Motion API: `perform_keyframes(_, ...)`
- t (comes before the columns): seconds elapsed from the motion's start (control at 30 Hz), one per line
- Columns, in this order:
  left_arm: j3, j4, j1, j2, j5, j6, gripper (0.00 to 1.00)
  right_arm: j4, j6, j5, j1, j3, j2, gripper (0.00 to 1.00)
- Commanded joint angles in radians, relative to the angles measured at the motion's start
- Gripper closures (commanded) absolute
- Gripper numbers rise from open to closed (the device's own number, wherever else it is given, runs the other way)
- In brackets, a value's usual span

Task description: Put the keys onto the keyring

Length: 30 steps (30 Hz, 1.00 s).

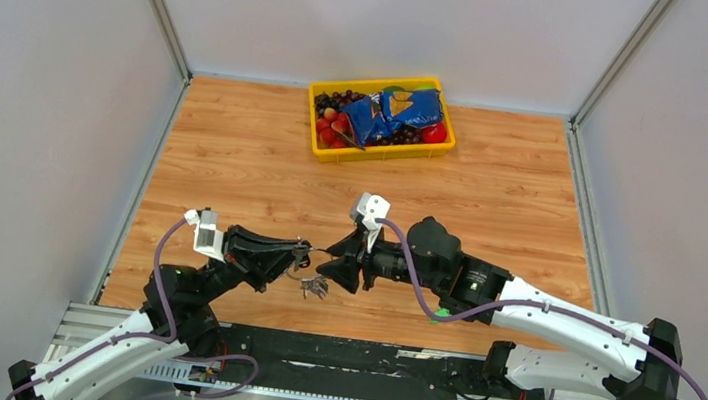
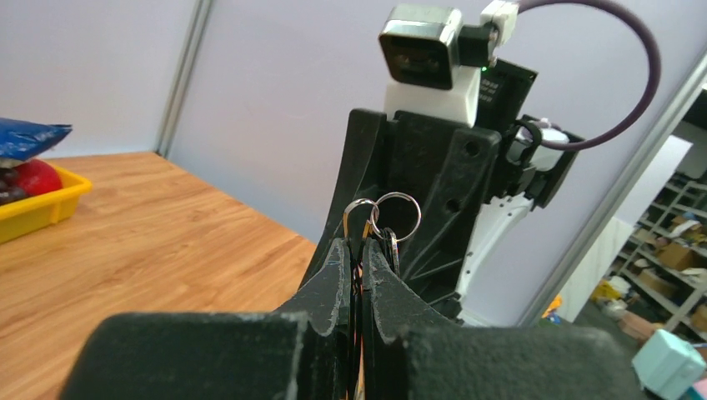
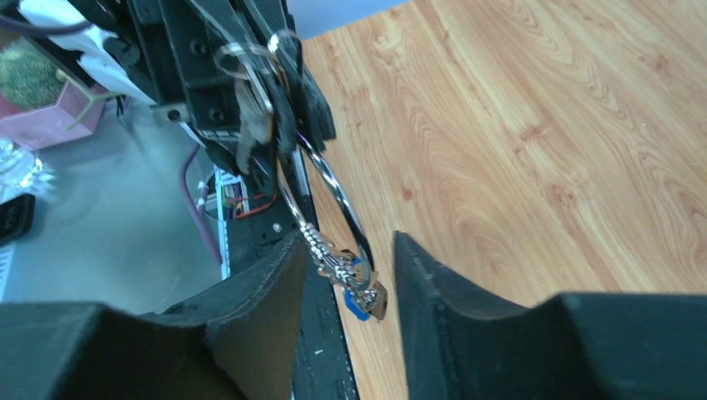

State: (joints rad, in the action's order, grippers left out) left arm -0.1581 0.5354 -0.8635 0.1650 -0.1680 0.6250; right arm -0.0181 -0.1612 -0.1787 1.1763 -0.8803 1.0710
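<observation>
My left gripper (image 1: 302, 250) is shut on the thin silver keyring (image 1: 307, 265) and holds it above the table near the front edge. A bunch of small keys (image 1: 314, 285) hangs from the ring. In the left wrist view my fingers (image 2: 360, 246) pinch the ring, and small wire loops (image 2: 397, 195) stick up above the tips. My right gripper (image 1: 335, 258) faces the left one, almost touching. In the right wrist view it (image 3: 346, 250) is open, with the ring's lower end (image 3: 321, 246) and blue-tagged keys (image 3: 360, 296) between its fingers, not gripped. A small green bit (image 1: 439, 315) shows beside the right arm.
A yellow tray (image 1: 386, 150) with blue packets, grapes and red fruit stands at the back middle; its corner shows in the left wrist view (image 2: 42, 208). Grey walls close in the wooden table (image 1: 234, 156) on three sides. A black strip runs along the front edge.
</observation>
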Motion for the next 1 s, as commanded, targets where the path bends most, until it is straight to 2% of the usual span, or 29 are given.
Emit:
perform_keyframes(0.0,-0.034,0.113,-0.003,0.003,-0.03,0.105,1.0,-0.03,0.057,-0.014,0.012,-0.037,0.001,0.6)
perform_keyframes(0.03,-0.03,0.129,-0.002,0.002,-0.033,0.118,1.0,-0.032,0.059,-0.011,0.015,-0.036,-0.003,0.66)
perform_keyframes(0.13,-0.017,0.187,-0.002,0.003,-0.038,0.185,1.0,-0.036,0.066,0.026,0.028,-0.026,-0.023,0.94)
perform_keyframes(0.17,-0.01,0.201,-0.003,0.003,-0.039,0.201,1.0,-0.04,0.069,0.034,0.032,-0.023,-0.031,1.0)
perform_keyframes(0.33,0.02,0.28,-0.002,-0.017,0.007,0.326,0.95,-0.085,0.076,0.086,0.059,-0.006,-0.066,1.0)
perform_keyframes(0.6,0.041,0.209,-0.003,-0.114,0.16,0.437,0.88,-0.146,0.089,0.223,0.163,0.013,-0.091,1.0)
perform_keyframes(0.83,0.027,0.122,-0.003,-0.172,0.25,0.525,0.64,-0.176,0.06,0.285,0.198,0.03,-0.121,1.0)
perform_keyframes(0.97,0.011,0.065,-0.002,-0.201,0.279,0.569,0.56,-0.187,0.05,0.306,0.22,0.036,-0.133,1.0)
